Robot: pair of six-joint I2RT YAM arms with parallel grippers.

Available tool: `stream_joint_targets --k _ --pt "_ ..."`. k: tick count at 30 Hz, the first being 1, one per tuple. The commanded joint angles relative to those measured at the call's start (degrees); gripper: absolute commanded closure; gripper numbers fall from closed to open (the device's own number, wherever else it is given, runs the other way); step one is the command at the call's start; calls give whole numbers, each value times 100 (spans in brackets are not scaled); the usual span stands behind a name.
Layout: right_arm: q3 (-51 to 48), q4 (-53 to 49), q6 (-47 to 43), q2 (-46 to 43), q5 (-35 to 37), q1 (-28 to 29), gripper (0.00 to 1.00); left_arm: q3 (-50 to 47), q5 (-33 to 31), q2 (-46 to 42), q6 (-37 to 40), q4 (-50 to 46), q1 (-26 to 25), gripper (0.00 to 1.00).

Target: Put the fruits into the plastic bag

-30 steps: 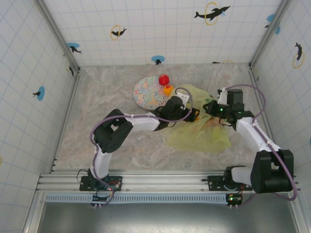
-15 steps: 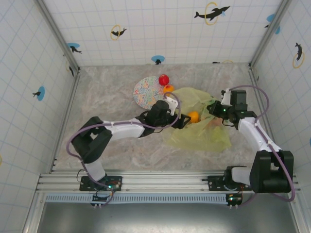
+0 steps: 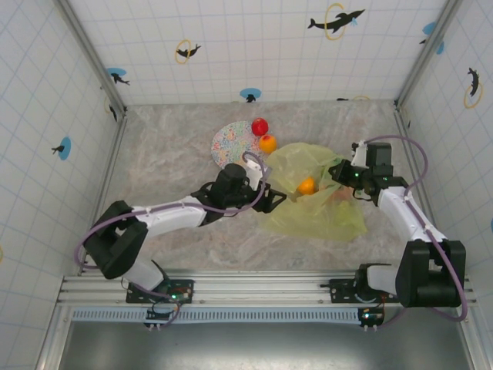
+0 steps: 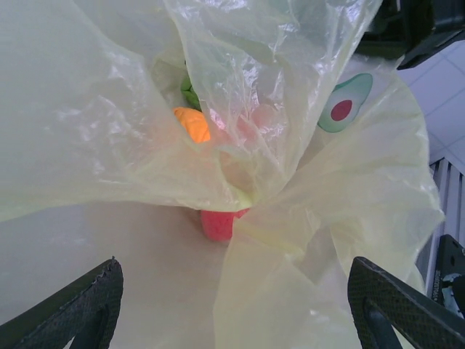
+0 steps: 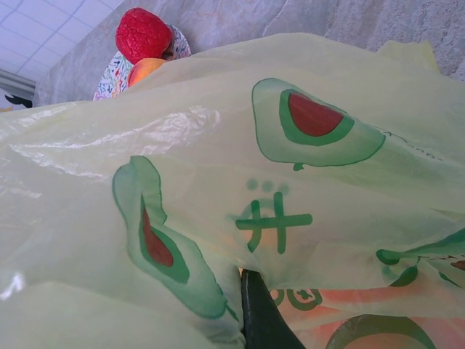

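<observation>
My right fingers (image 5: 263, 320) clench the bag (image 3: 323, 220) by its rim to lift its mouth wide; my left fingers (image 4: 87, 302) are spread and empty, facing the orange (image 3: 306, 185) inside.

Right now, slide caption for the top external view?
Left jaws open beside the translucent yellow-green plastic bag holding a small orange fruit; right jaws pinch its edge; round red fruit lies outside.

Grey marbled table (image 3: 169, 154) carries a round patterned plate (image 3: 231, 142) toward the back, a red fruit (image 3: 260, 126) and an orange (image 3: 267, 143) at the plate's right rim, and the crumpled yellow-green plastic bag (image 3: 323, 216) just right of them.
</observation>
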Motion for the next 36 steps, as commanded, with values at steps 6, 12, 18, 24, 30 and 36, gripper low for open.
stream_joint_targets --k 6,12,18,24,30,36 --pt "55 10 -58 -115 -35 -59 100 -196 -473 -992 509 -232 504 17" --pt "90 -16 -81 -127 -26 -83 100 262 -1723 -838 -15 -340 1138 12" --pt "46 -229 -259 -197 76 -223 100 1071 -1918 207 -493 -720 1551 10" --pt "-7 -447 -451 -264 175 -450 100 2219 -1853 1398 -662 -991 1634 10" --pt "-45 -525 -567 -299 181 -603 100 2997 -1371 2357 -827 -985 1620 11" --pt "-71 -500 -568 -241 124 -628 100 3766 -1142 3200 -863 -1128 1621 10"
